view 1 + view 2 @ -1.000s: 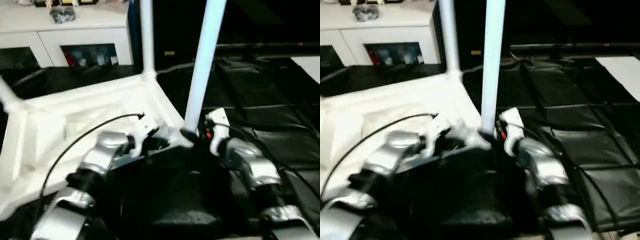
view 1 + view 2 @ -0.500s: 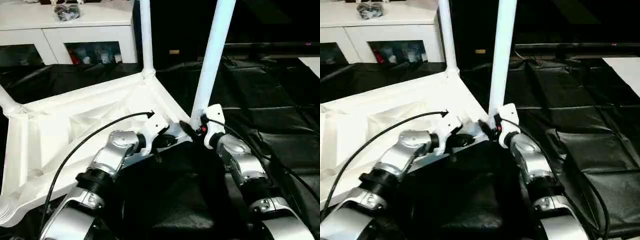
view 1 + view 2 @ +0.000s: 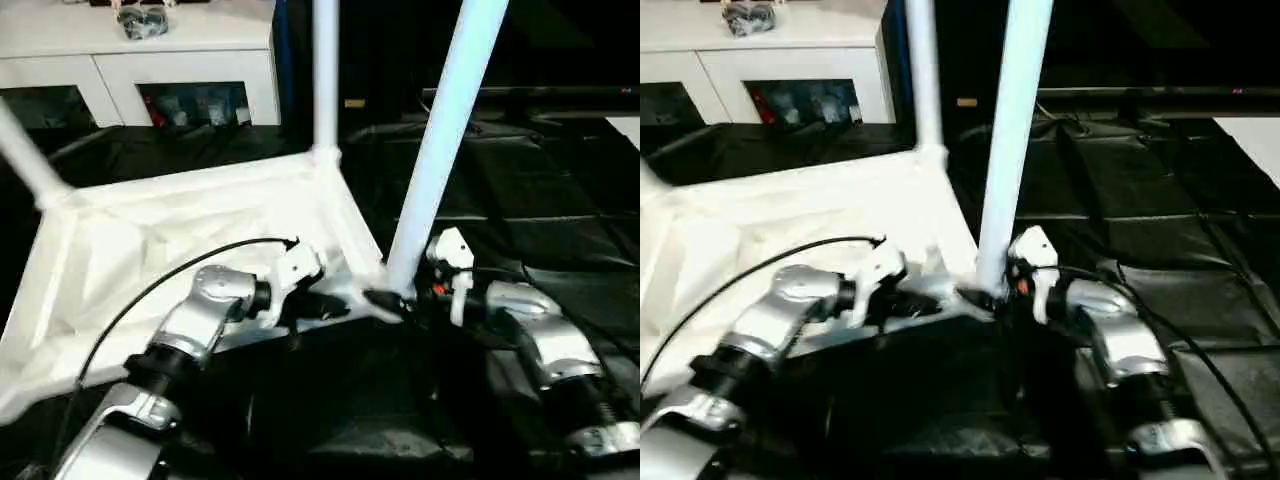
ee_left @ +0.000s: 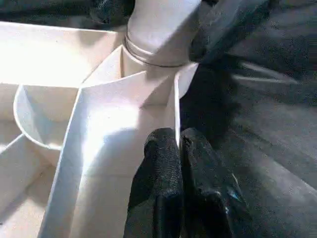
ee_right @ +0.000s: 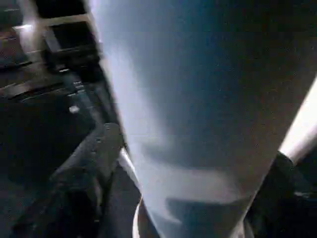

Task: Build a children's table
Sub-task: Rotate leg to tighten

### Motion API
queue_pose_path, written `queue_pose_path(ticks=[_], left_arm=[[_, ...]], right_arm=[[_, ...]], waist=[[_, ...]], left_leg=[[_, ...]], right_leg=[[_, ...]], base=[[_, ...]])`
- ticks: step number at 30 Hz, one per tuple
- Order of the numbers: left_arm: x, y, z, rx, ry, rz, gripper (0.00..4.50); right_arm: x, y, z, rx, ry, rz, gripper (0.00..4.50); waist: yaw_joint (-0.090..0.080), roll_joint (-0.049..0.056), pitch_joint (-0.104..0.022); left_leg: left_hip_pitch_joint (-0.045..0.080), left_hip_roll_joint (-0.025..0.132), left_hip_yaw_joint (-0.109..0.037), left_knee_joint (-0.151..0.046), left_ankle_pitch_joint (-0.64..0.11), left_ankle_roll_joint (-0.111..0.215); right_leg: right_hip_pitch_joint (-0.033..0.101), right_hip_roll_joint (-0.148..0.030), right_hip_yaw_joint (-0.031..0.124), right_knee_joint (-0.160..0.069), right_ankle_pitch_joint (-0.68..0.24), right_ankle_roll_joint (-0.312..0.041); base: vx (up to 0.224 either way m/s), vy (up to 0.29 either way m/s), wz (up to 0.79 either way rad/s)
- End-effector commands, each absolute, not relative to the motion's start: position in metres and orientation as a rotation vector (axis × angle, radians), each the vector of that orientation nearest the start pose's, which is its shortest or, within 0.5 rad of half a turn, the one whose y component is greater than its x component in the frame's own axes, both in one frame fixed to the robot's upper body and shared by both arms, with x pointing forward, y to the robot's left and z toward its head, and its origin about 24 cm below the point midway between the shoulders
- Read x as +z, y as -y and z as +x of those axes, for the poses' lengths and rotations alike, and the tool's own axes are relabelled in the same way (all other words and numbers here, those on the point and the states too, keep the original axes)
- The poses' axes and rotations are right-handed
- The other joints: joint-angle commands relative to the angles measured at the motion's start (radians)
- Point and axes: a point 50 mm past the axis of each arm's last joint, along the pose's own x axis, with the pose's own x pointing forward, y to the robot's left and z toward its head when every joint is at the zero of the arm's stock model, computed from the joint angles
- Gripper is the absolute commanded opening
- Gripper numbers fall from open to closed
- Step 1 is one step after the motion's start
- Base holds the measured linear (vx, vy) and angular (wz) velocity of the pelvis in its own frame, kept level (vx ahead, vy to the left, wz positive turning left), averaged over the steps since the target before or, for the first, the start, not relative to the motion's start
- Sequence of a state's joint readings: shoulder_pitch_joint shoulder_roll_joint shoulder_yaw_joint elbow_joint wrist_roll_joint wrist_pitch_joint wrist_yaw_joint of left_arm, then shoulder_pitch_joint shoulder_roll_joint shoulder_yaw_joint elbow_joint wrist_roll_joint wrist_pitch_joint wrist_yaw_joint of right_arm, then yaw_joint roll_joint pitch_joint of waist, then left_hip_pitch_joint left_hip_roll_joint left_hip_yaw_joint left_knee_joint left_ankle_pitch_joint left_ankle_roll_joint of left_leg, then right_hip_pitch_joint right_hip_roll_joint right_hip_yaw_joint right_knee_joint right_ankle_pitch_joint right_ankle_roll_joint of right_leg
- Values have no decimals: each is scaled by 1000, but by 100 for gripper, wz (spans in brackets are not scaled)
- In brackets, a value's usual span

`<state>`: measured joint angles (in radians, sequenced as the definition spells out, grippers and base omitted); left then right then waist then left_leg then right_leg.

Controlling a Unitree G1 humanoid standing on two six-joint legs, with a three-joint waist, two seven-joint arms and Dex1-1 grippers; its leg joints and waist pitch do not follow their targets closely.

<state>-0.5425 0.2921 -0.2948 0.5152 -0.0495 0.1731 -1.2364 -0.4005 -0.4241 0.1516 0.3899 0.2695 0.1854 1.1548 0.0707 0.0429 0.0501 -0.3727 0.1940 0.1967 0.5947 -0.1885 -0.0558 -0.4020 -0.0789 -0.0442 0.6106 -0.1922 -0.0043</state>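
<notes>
The white tabletop point(image 3: 150, 250) lies upside down, ribbed underside up. Three white legs stand in its corner sockets: a near right leg point(image 3: 440, 170), a far leg point(image 3: 325, 80) and a left leg point(image 3: 25, 160). My left gripper point(image 4: 178, 136) is shut on the tabletop's thin rim wall, just beside the near right socket point(image 4: 158, 54). My right gripper point(image 3: 395, 300) reaches in from the right at the foot of the near right leg point(image 5: 198, 99). Its jaws stand open, one dark finger point(image 5: 94, 163) on each side of the leg.
A white cabinet point(image 3: 150, 70) with glass doors stands behind the tabletop at the back left. Black padded mats point(image 3: 540, 200) cover the floor to the right and in front. A black cable point(image 3: 150, 290) arcs over my left forearm.
The whole view has shifted. My right wrist has swung further right around the leg's foot. The left gripper keeps its pinch on the rim.
</notes>
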Motion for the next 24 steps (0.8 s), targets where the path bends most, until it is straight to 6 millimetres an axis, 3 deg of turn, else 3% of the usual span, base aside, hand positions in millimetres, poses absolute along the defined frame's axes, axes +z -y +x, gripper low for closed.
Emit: queue_pose_path(ticks=[1,9,17,19,24], left_arm=[[57,-97,298,-1530,-374,243,0],[57,-109,291,-1603,-434,230,0],[58,-111,291,-1605,-445,230,0],[57,-109,293,-1572,-432,241,0],[55,-99,310,-1369,-370,275,0]], right_arm=[[52,157,285,1284,-339,-48,322],[51,159,270,1406,-441,-41,260],[50,156,265,1436,-467,-44,247],[49,154,264,1426,-468,-44,247],[34,147,276,1213,-454,-53,244]], waist=[[1,-13,-62],[14,-14,-64],[14,-16,-63],[14,-16,-62],[8,-19,-57]], left_leg=[[14,40,-13,-66,-191,80],[14,40,-14,-66,-171,68],[13,37,-14,-66,-174,61],[14,37,-14,-66,-176,59],[13,33,-15,-69,-198,41]], right_leg=[[45,-57,35,-77,-196,-247],[44,-58,36,-73,-181,-241],[44,-57,36,-74,-196,-234],[44,-57,37,-75,-204,-231],[42,-58,37,-84,-267,-208]], base=[[0,0,0],[0,0,0],[0,0,0],[0,0,0],[0,0,0]])
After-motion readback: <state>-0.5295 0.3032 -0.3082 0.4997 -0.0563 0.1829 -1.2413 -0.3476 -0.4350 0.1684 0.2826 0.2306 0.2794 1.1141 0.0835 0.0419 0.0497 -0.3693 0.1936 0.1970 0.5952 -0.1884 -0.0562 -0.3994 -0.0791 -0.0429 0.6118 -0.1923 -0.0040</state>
